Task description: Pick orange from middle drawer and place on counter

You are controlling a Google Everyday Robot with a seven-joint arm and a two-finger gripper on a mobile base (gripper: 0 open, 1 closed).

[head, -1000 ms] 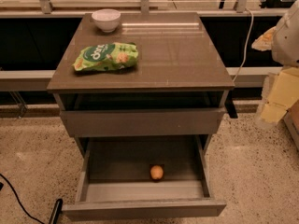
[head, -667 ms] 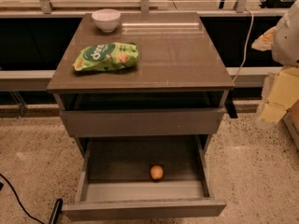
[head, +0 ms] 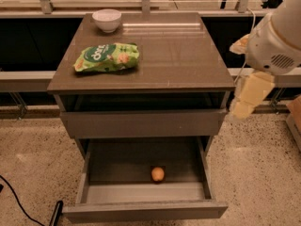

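Note:
The orange (head: 157, 173) is small and round. It lies on the floor of the middle drawer (head: 141, 210), near the middle and toward its front. That drawer is pulled far out under the plain-fronted top drawer (head: 141, 123). The counter (head: 174, 55) is the glossy grey-brown top of the cabinet. My gripper (head: 242, 106) is a cream-coloured part hanging from the white arm (head: 277, 36) to the right of the cabinet. It is higher than the counter, and well above and to the right of the orange. It holds nothing that I can see.
A green snack bag (head: 107, 57) lies on the counter's left half. A white bowl (head: 106, 20) stands at its back left corner. A dark ledge and rails run behind the cabinet. A black cable (head: 19, 204) lies on the speckled floor at the lower left.

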